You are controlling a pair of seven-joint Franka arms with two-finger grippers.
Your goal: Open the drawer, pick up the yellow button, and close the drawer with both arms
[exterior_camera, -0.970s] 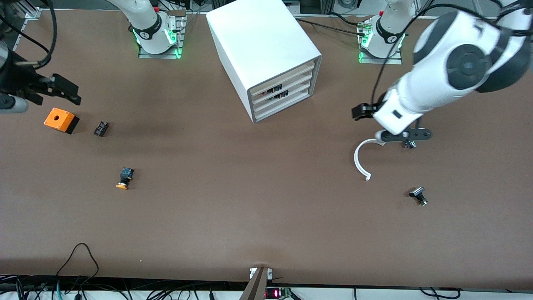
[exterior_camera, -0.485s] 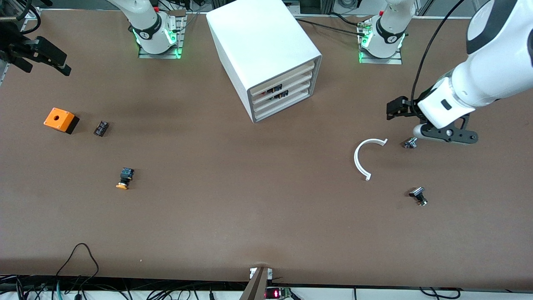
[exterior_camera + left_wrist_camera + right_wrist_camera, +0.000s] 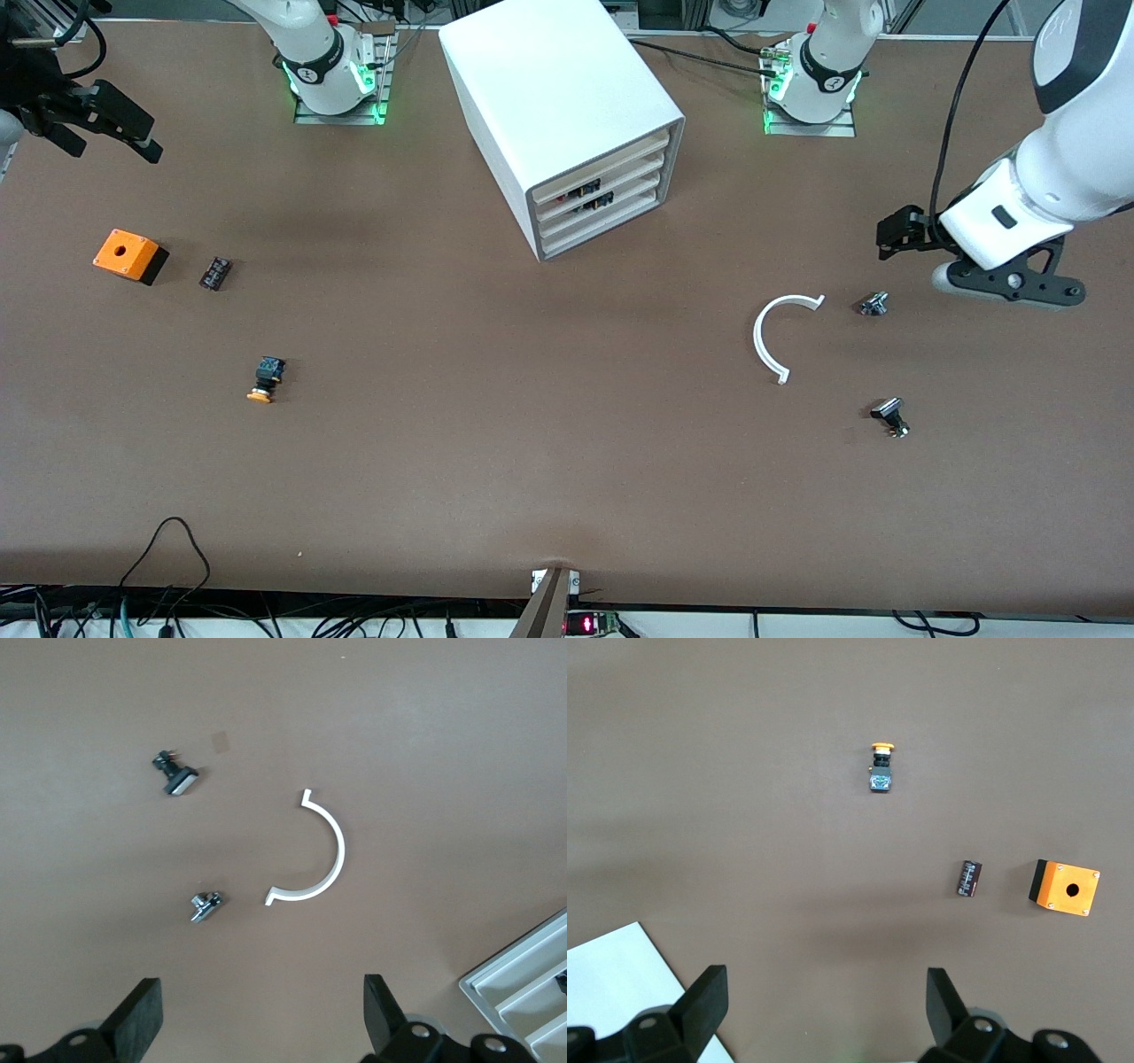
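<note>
The white cabinet (image 3: 567, 97) stands between the arms' bases, and its top drawer (image 3: 620, 156) sits flush with the other fronts. The button (image 3: 264, 379), orange cap on a dark body, lies on the bare table toward the right arm's end, also seen in the right wrist view (image 3: 881, 771). My right gripper (image 3: 102, 131) hangs open and empty above the table's edge, up from the orange cube. My left gripper (image 3: 1010, 283) hangs open and empty near the left arm's end; its fingers (image 3: 142, 1017) frame bare table.
An orange cube with a hole (image 3: 130, 255) and a small black part (image 3: 215, 272) lie near the right arm's end. A white curved strip (image 3: 772, 341) and two small metal parts (image 3: 873, 304) (image 3: 890, 416) lie near the left gripper. The cabinet's corner (image 3: 532, 983) shows in the left wrist view.
The left arm has swung away from the white curved strip toward its end of the table. The right gripper has pulled away from the orange cube toward the table's edge.
</note>
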